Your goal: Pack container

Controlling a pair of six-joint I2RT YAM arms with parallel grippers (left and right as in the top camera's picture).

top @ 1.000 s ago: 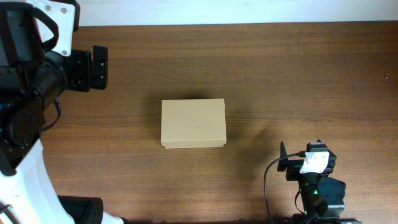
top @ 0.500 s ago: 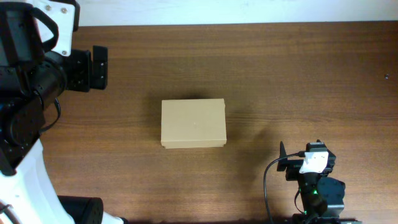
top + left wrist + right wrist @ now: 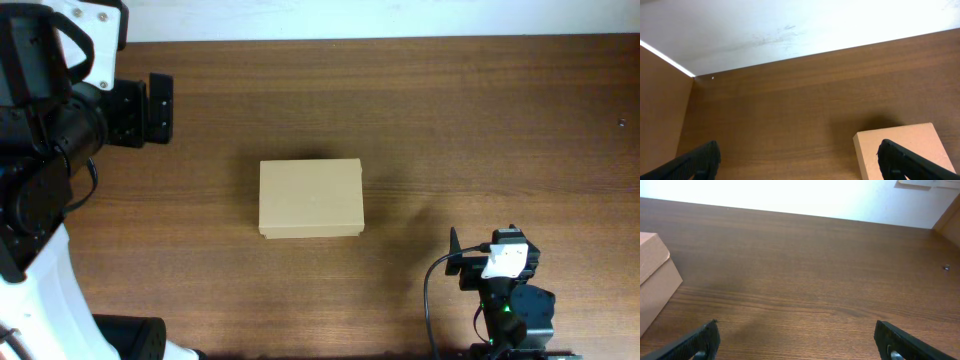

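Note:
The container point(image 3: 311, 198) is a plain tan cardboard box, lid closed, lying flat at the middle of the wooden table. My left gripper point(image 3: 160, 108) is at the far left, well away from the box, its jaws wide apart and empty. In the left wrist view a corner of the box point(image 3: 900, 150) shows at lower right behind one fingertip point(image 3: 910, 162). My right gripper point(image 3: 455, 255) is at the near right, open and empty. In the right wrist view the box point(image 3: 655, 287) sits at the left edge, apart from the fingertips point(image 3: 697, 342).
The brown wooden table point(image 3: 480, 130) ends at a white wall along the far edge point(image 3: 350, 20). A small dark speck point(image 3: 622, 123) lies near the right edge, also seen in the right wrist view point(image 3: 946, 267). The right arm's base and cable point(image 3: 505, 310) stand at the near edge.

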